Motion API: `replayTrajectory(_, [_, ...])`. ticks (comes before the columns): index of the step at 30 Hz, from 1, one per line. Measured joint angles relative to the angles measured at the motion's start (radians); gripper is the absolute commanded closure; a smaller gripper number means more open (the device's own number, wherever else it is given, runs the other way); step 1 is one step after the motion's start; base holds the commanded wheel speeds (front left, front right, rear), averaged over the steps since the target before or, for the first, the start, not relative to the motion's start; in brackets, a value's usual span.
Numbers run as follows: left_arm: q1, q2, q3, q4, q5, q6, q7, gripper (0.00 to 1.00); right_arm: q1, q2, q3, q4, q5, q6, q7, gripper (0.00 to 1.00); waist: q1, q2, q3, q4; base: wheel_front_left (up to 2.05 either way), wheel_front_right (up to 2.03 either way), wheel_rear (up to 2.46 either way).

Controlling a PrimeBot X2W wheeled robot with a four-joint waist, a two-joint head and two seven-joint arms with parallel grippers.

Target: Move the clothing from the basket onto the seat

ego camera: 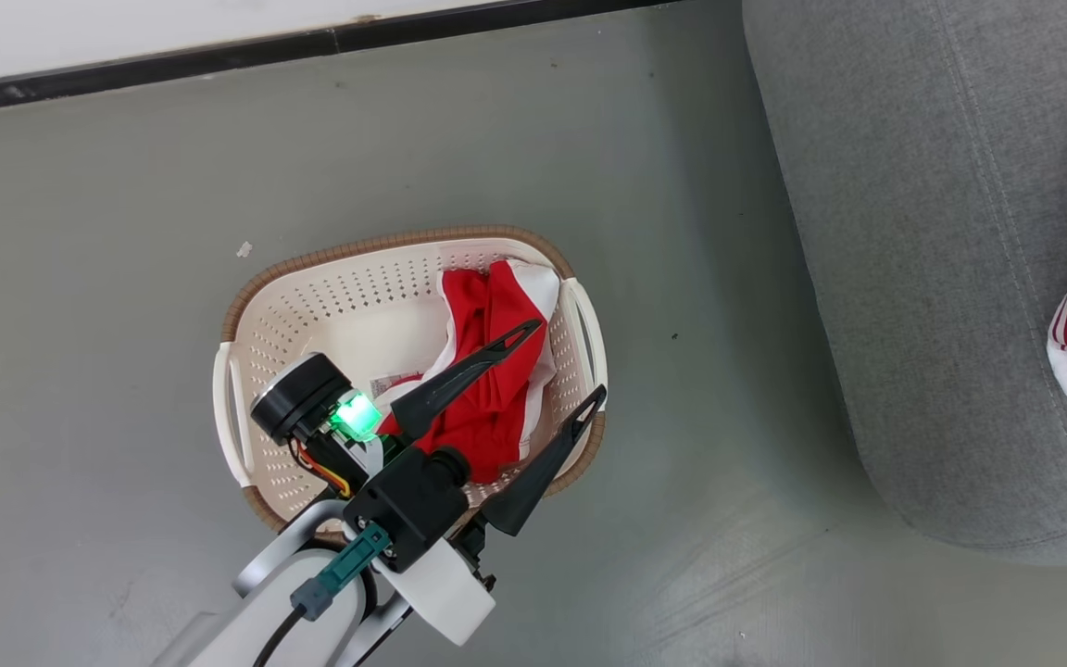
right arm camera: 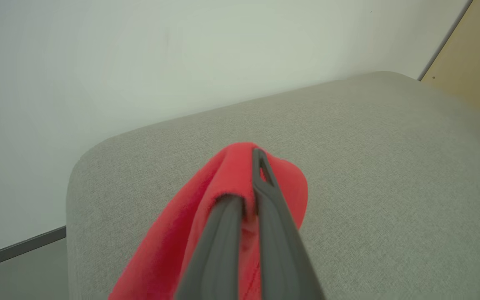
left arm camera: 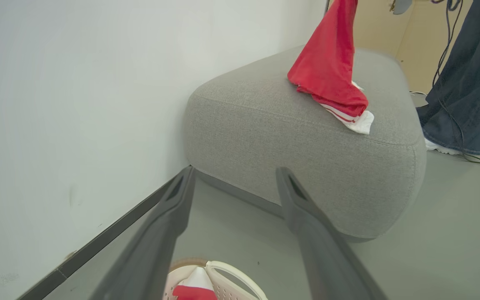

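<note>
Left gripper (ego camera: 571, 357) hovered spread wide above basket (ego camera: 330, 255), lower centre, poised for the red garment (ego camera: 483, 310) lying inside | right gripper (right arm camera: 248, 179) pinched tight on second garment (left arm camera: 327, 71), upper right, hem resting on seat (left arm camera: 265, 116), likely for release there.

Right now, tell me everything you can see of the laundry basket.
The basket is a small oval tub of cream plastic, with perforated walls, a brown woven-look rim and a pale handle on each side. It stands upright on the grey floor, apart from the grey seat. A red and white garment lies bunched in its right half; the left half is bare. The open left gripper hangs over the garment; whether it touches cannot be told.
</note>
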Motion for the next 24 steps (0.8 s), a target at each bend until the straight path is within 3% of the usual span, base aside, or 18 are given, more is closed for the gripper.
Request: replayTrajectory(24, [-0.016,0.009,0.008,-0.007,0.0,-0.001,0.003,0.0,0.042,0.057,-0.01,0.174,-0.123,0.0,-0.024,1.0,0.0,0.0,0.048,0.017,0.0,0.0,0.0])
